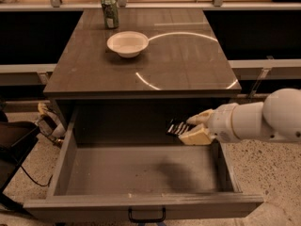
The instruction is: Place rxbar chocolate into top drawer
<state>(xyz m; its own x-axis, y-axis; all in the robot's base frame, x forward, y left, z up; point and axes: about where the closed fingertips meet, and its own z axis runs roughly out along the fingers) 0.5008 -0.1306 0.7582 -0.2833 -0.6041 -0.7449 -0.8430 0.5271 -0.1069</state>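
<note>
The arm's gripper [187, 130] hangs over the far right part of the open top drawer [141, 199], its jaws clamped on the rxbar chocolate [175, 127], which pokes out sideways from them. The bare grey drawer floor lies below the jaws. Beyond and above them, a white bowl [127, 43] and a green can [110, 12] stand on the tabletop [178, 65]

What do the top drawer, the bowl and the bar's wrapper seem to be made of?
The top drawer: likely grey wood or laminate, matte panels. The bowl: perhaps ceramic or plastic, smooth cream sheen. The rxbar chocolate, in the gripper over the drawer's right side: dark wrapper with light print, probably plastic film.
</note>
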